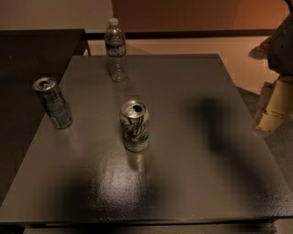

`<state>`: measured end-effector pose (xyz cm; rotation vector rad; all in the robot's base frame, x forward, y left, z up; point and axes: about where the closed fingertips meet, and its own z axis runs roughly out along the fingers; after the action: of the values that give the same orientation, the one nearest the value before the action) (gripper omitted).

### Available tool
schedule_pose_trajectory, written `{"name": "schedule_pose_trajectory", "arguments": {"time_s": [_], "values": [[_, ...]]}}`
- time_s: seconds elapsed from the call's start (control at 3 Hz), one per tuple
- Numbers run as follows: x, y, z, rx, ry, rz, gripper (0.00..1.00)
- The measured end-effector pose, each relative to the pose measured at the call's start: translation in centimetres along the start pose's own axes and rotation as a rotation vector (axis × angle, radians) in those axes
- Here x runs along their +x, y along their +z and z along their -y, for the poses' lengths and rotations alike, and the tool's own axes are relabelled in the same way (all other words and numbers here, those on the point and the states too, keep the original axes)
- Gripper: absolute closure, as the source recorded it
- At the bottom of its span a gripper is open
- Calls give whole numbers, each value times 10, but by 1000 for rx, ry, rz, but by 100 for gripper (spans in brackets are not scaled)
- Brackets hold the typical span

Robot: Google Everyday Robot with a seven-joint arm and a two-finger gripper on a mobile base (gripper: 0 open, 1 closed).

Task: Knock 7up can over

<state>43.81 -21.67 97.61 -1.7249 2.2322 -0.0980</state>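
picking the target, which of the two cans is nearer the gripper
The 7up can, whitish with green lettering, central. The darker striped can stands near the left edge, farther from the gripper, off the right side of the table.

A dark grey desk (192, 173) with a dull sheen filled the scene, and a darker table (27, 59) stood at its left. Far off, a pale floor (233, 55) met an orange-brown wall (183, 13). The pincer (274, 107) hung at the right edge.
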Motion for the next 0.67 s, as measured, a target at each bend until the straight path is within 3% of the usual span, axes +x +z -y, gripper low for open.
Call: {"name": "schedule_pose_trajectory", "arguments": {"time_s": [0.67], "values": [[-8,-1,-4,-2,-12,26,0]]}}
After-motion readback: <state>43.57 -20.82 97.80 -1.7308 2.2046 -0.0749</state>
